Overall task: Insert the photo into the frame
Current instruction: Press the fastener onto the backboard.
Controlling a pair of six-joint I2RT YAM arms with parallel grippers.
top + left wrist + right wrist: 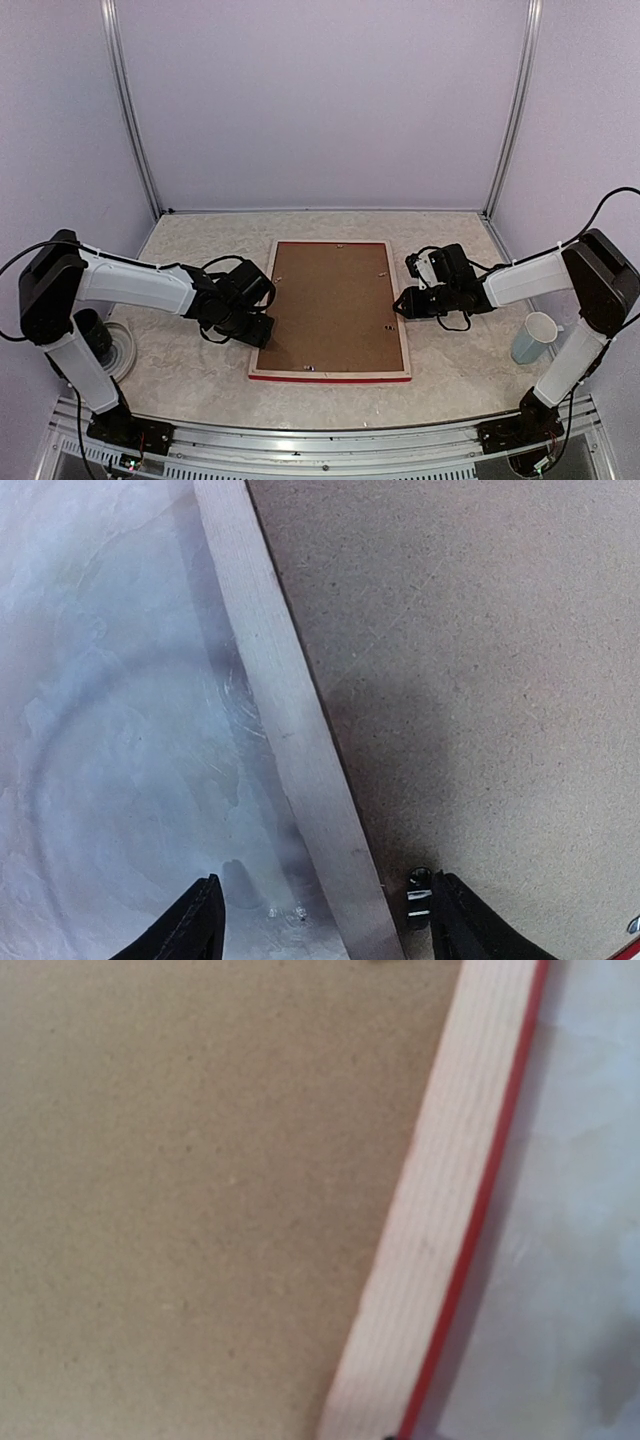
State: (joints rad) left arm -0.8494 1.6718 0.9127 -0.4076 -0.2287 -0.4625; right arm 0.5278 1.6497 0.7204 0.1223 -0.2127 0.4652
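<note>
Frame [330, 372], face-down mid-table, backing board [330, 300] seated: stiff, likely light, perhaps glazed; take by side rails, where my left gripper [325, 920] straddles one, spread wide; right gripper [408, 302], opening I cannot tell.

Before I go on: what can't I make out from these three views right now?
Photo: in no view; the brown backing board covers the opening of the face-down frame.
Right pincer: fingers outside the right wrist view, too small and dark from the top; open or shut unclear.
Left pincer: fingertips cut off by the left wrist view's bottom edge.
</note>
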